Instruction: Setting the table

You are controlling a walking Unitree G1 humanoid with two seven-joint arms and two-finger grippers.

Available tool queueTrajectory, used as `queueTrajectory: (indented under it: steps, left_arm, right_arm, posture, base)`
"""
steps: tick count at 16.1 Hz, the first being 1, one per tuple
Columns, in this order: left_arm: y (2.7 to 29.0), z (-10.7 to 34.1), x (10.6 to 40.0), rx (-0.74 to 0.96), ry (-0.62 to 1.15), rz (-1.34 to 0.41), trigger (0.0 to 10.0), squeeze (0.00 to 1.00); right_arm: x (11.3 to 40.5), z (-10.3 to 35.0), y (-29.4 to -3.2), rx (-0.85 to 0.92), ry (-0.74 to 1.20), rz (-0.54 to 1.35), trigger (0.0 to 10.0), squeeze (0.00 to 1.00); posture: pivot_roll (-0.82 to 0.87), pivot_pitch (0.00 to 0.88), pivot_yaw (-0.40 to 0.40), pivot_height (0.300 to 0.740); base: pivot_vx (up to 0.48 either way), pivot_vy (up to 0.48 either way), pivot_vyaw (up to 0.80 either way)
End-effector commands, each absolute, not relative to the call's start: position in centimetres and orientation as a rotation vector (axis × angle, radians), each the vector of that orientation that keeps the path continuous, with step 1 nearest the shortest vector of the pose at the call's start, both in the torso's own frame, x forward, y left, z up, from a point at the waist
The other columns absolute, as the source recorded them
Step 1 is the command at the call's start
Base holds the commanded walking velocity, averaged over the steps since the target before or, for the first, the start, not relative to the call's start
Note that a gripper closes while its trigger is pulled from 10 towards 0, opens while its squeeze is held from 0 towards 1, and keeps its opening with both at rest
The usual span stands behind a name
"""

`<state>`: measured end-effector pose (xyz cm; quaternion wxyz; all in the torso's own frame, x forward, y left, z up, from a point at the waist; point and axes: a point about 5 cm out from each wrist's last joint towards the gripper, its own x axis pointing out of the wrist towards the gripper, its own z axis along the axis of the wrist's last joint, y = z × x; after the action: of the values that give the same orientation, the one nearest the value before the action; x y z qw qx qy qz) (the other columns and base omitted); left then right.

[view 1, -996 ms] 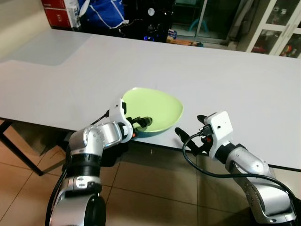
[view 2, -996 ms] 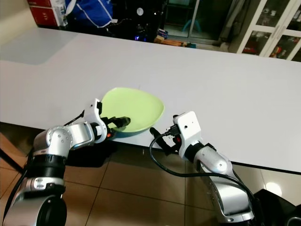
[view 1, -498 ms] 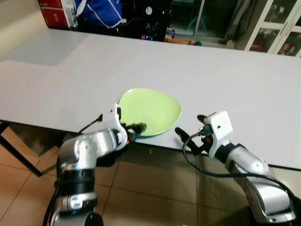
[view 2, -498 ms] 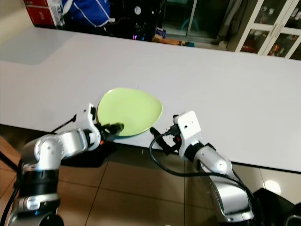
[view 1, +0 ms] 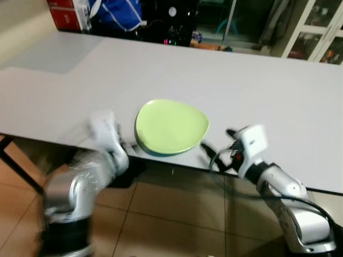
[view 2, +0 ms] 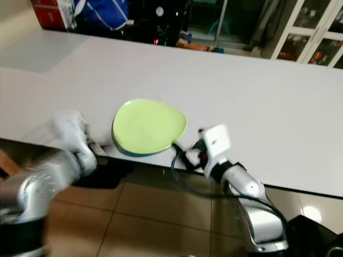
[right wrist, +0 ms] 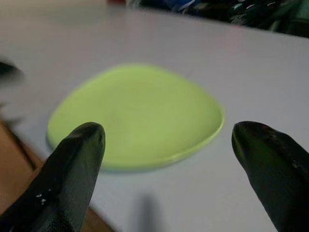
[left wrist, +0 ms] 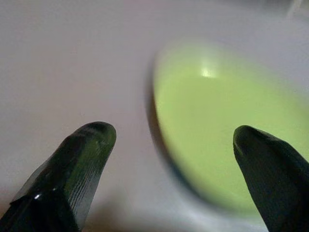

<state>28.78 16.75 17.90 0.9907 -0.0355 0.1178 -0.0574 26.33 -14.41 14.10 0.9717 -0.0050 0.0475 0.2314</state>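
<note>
A light green plate lies flat on the white table, close to its front edge. My left arm is blurred with motion, just left of the plate and apart from it. In the left wrist view the left gripper is open, and the plate lies beyond its fingertips with nothing between them. My right gripper hovers at the table edge just right of the plate. It is open, and the plate shows between and beyond its two fingers.
The table stretches wide and bare behind and to the right of the plate. A red box and a blue bag stand past the far left edge. Glass doors are at the far right. Tiled floor lies below the front edge.
My left gripper has let go of the plate's near rim and pulled back to the left. The plate now rests flat. The right arm has barely moved.
</note>
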Motion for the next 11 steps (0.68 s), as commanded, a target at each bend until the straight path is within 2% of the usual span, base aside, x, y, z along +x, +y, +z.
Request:
queueTrajectory:
  steps: [1, 3, 5, 9, 11]
  left_arm:
    - [15.8, 20.2, 28.5, -0.007, 0.102, -0.151, 10.0, 0.0]
    - [15.8, 21.4, 28.4, 0.118, -0.001, -0.115, 10.0, 0.0]
    - [14.9, 20.8, 27.9, 0.223, -0.063, -0.126, 10.0, 0.0]
    - [14.0, 18.3, 27.1, 0.231, -0.028, -0.16, 10.0, 0.0]
    - [13.9, 17.0, 27.0, 0.254, -0.073, -0.166, 10.0, 0.0]
  right_arm:
    - [26.8, 15.7, -14.9, 0.019, 0.023, 0.423, 10.0, 0.0]
    - [27.4, 15.8, -15.2, 0.065, 0.008, 0.316, 10.0, 0.0]
    - [27.5, 15.1, -15.2, 0.108, 0.036, 0.221, 10.0, 0.0]
    - [27.1, 14.2, -15.8, 0.093, 0.072, 0.103, 10.0, 0.0]
    - [27.4, 14.2, -16.7, 0.065, 0.05, 0.016, 10.0, 0.0]
  posture:
    - [0.04, 0.0, -0.02, 0.74]
    - [0.05, 0.0, -0.022, 0.74]
    - [0.04, 0.0, -0.018, 0.74]
    - [0.03, 0.0, -0.019, 0.74]
    - [0.02, 0.0, -0.026, 0.74]
  base:
    - [0.0, 0.0, 0.0]
    - [0.0, 0.0, 0.0]
    - [0.0, 0.0, 0.0]
    - [0.0, 0.0, 0.0]
    - [0.0, 0.0, 0.0]
